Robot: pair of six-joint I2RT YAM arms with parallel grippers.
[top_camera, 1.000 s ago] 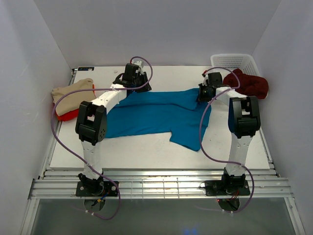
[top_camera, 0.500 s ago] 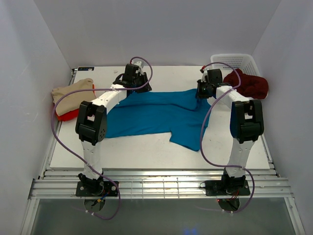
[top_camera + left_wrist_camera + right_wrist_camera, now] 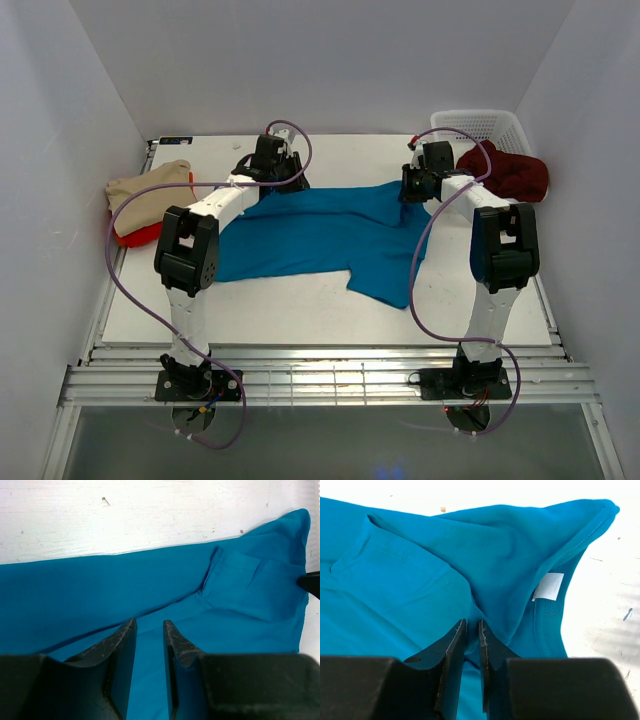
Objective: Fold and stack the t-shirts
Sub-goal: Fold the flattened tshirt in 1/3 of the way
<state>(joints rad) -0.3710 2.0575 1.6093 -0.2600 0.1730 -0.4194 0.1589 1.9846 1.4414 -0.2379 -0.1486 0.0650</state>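
Observation:
The teal t-shirt [image 3: 320, 235] lies spread across the middle of the table, one part hanging toward the near side. My left gripper [image 3: 273, 178] is at its far left edge; in the left wrist view [image 3: 149, 622] the jaws stand narrowly apart with a crease of teal cloth [image 3: 150, 575] running into them. My right gripper [image 3: 417, 188] is at the far right corner, slightly open around a fold [image 3: 472, 622] of the shirt [image 3: 420, 580] near the collar label [image 3: 549, 586]. The beige shirt [image 3: 145, 188] lies on the red shirt [image 3: 140, 237] at the left edge. The maroon shirt [image 3: 510, 172] hangs over the basket.
The white lattice basket [image 3: 480, 125] stands at the far right corner of the table [image 3: 300, 305]. Purple cables loop from both arms. White walls close in the left, right and far sides.
My right gripper has risen a little. The left gripper has hardly moved.

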